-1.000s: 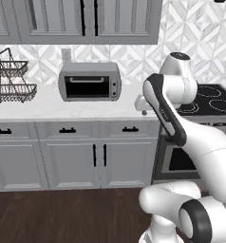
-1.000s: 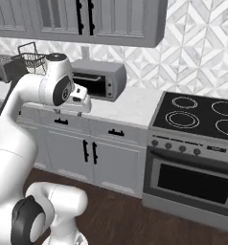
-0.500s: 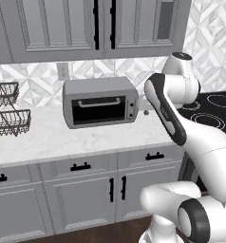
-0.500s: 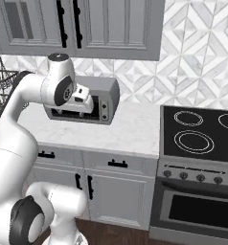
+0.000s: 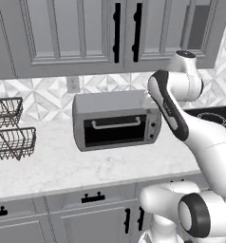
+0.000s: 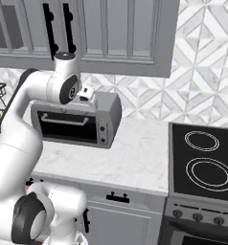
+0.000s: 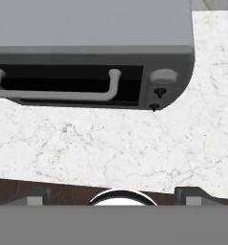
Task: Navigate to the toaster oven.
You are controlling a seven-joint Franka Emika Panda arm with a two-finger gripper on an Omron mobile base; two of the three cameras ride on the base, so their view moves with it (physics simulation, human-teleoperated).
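Observation:
The toaster oven (image 5: 116,126) sits on the white marble counter (image 5: 62,166) against the tiled wall, silver-grey with a dark glass door and a bar handle. From the right it shows as the toaster oven (image 6: 77,122), partly behind my arm. The hand view looks down on the toaster oven (image 7: 92,52), its handle and knobs facing the counter's front edge. My gripper (image 7: 113,198) hangs above the counter just in front of the oven's right end; its fingertips (image 7: 35,199) stand wide apart, open, holding nothing. My hand (image 6: 86,93) is higher than the oven's top.
A black wire two-tier basket rack (image 5: 8,135) stands at the left of the counter. A black stovetop (image 6: 204,162) lies to the right. Grey wall cabinets (image 5: 105,33) hang above, and drawers (image 5: 93,199) run below the counter edge.
The whole picture has shifted and grown: the base has driven closer, so the toaster oven now looms larger and nearer the middle. The arm's pose is unchanged.

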